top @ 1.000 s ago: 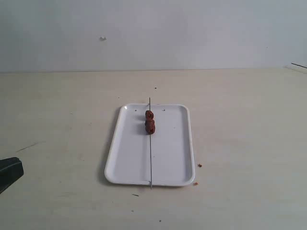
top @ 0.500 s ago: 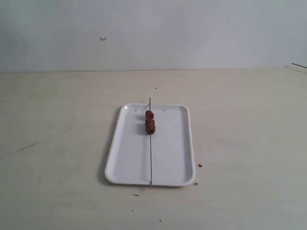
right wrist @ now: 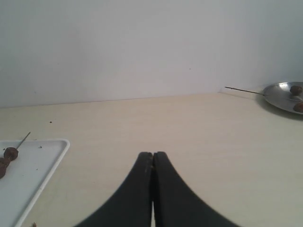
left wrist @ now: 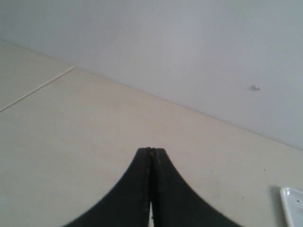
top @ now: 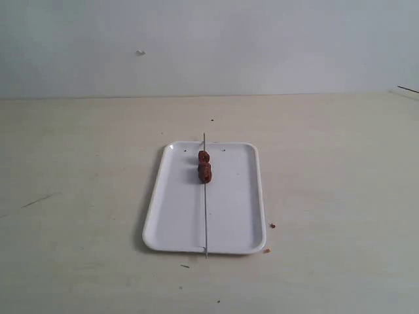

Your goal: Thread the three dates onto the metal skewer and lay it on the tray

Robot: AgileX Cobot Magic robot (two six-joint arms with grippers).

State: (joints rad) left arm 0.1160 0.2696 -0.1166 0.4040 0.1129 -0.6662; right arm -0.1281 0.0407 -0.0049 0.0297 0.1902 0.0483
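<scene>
The white tray (top: 205,203) lies in the middle of the table in the exterior view. The metal skewer (top: 205,209) rests lengthwise on it, both ends over the rims. The dates (top: 205,167) sit bunched on its far half. In the right wrist view a corner of the tray (right wrist: 33,165) shows with the dates (right wrist: 9,153) on the skewer (right wrist: 23,139). My left gripper (left wrist: 151,151) is shut and empty, and so is my right gripper (right wrist: 153,154). Both hang over bare table away from the tray. Neither appears in the exterior view.
A metal dish (right wrist: 285,97) holding dark lumps and a thin rod stands at the table's far edge in the right wrist view. Reddish crumbs (top: 272,226) lie beside the tray's near right corner. A tray corner (left wrist: 291,201) shows in the left wrist view.
The dark left gripper seen at the left edge of the exterior view one second ago has gone out of that view. The tray, skewer and dates have not moved.
</scene>
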